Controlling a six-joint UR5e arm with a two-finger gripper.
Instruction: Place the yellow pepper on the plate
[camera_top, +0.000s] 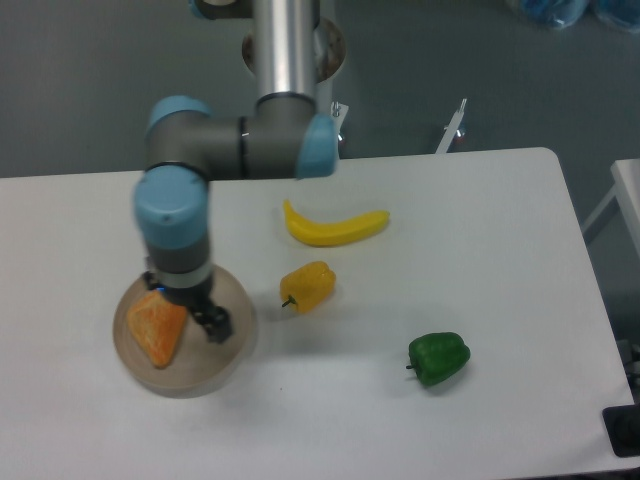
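The yellow pepper (308, 286) lies on the white table near its middle, stem toward the left. The round beige-grey plate (232, 345) sits at the front left, to the left of the pepper. A flat orange wedge (160, 329) lies on the plate's left half. My gripper (205, 320) hangs over the plate, right beside the wedge's right edge. Only one dark finger (217, 325) shows clearly, so I cannot tell how the jaws stand. Nothing shows between them. The pepper is apart from the gripper, to its right.
A long curved yellow banana (335, 226) lies behind the yellow pepper. A green pepper (438, 359) lies at the front right. The arm's elbow and upright column (285, 60) rise at the back left. The table's right edge (580, 240) is near a black object.
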